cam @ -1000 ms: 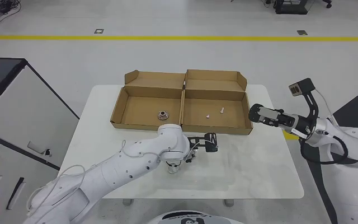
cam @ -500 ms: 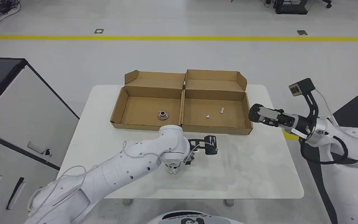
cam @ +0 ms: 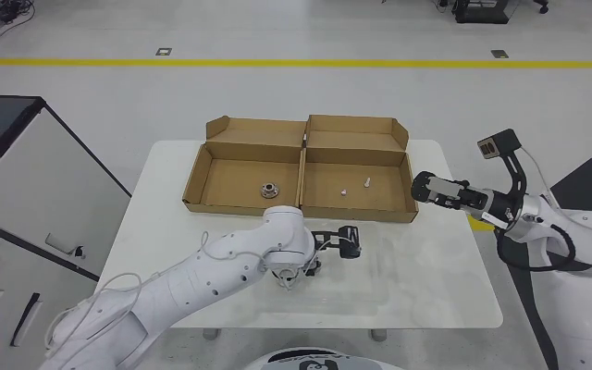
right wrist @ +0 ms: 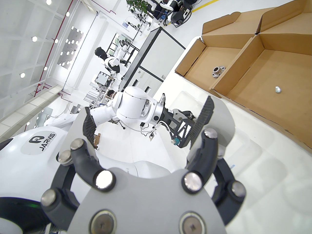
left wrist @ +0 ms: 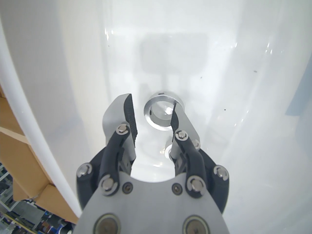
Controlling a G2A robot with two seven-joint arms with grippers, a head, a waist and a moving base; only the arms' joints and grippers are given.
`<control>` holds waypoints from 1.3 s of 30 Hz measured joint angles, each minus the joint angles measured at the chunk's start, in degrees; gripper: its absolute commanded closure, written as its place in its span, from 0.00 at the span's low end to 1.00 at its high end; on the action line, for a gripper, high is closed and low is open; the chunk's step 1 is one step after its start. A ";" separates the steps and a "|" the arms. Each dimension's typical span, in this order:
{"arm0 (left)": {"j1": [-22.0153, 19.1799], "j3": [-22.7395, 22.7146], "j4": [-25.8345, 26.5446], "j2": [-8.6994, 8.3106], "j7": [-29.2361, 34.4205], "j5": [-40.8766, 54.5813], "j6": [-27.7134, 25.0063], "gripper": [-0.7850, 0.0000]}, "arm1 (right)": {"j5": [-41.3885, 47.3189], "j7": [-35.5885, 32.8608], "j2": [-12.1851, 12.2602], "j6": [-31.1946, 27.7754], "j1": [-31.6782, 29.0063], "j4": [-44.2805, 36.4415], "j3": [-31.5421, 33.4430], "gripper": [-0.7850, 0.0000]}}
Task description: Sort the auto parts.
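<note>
**L wrist:** We see the L gripper (left wrist: 151,102) hanging over the glossy white table (left wrist: 73,74). Its fingers are spread and nothing is clamped. A shiny silver metal ring collar (left wrist: 152,120) lies flat on the top, right under the tips. It has a thick wall, a wide bore and a small hole drilled in the outer wall. One ribbed black pad (left wrist: 129,115) stands off its side w/ a gap. The other tip overlaps the rim; touching or not, we can't tell. A small pale round bit (left wrist: 167,151) sits by that finger, too hidden to ID.

**R wrist:** The R gripper (right wrist: 147,120) is wide open and carries nothing. Beyond it stand two open brown cardboard boxes (right wrist: 243,62), side by side. A silver flanged hub (right wrist: 217,71) is in the farther one, a small silver bolt-like piece (right wrist: 277,89) in the nearer.

**Top:** The L gripper is at the table's middle, in front of the boxes, w/ bare white top between them. The hub is in the L box. The R box holds the bolt-like piece plus a second small silver piece (cam: 367,181), slightly apart. The R gripper is near the table's R edge, just beside the R box's outer wall.
</note>
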State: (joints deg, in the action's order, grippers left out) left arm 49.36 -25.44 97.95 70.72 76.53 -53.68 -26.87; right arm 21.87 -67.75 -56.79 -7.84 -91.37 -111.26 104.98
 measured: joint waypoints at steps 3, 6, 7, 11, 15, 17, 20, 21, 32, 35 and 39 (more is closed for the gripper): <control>-0.16 -0.01 -0.26 0.14 -0.17 -0.17 0.38 0.53 | 0.00 0.00 0.00 0.00 0.00 0.00 0.00 0.00; -0.34 0.17 -0.89 0.27 0.28 -0.34 0.51 0.55 | 0.00 0.00 0.00 0.00 0.00 0.00 0.00 0.00; -0.40 0.23 -1.08 0.31 0.50 -0.35 0.54 0.55 | 0.00 0.00 0.00 0.00 0.00 0.00 0.00 0.00; -0.58 0.48 -1.88 0.46 1.60 -0.29 0.84 0.56 | 0.00 0.00 0.00 0.00 0.00 0.00 0.00 0.00; -0.85 0.97 -2.45 0.58 2.17 0.47 1.28 0.56 | 0.00 0.00 0.00 0.00 0.00 0.00 0.00 0.00; -1.01 1.07 -2.64 0.62 2.34 1.09 1.46 0.57 | 0.00 0.00 0.00 0.00 0.00 0.00 0.00 0.00; -1.23 1.14 -2.88 0.70 2.61 2.15 1.73 0.58 | 0.00 0.00 0.00 0.00 0.00 0.00 0.00 0.00; -1.32 1.24 -2.96 0.74 2.69 2.36 1.81 0.58 | 0.00 0.00 0.00 0.00 0.00 0.00 0.00 0.00; -2.69 2.53 -3.77 0.92 3.39 4.95 2.51 0.60 | 0.00 0.00 0.00 0.00 0.00 0.00 0.00 0.00; -3.13 2.73 -3.84 0.94 3.50 5.35 2.63 0.60 | 0.00 0.00 0.00 0.00 0.00 0.00 0.00 0.00; -3.29 2.43 -3.99 1.07 2.81 4.70 3.66 0.63 | 0.00 0.00 0.00 0.00 0.00 0.00 0.00 0.00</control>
State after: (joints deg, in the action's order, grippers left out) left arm 46.06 -23.01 93.96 71.79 79.35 -48.99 -23.21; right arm 21.87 -67.75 -56.79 -7.84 -91.37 -111.26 104.98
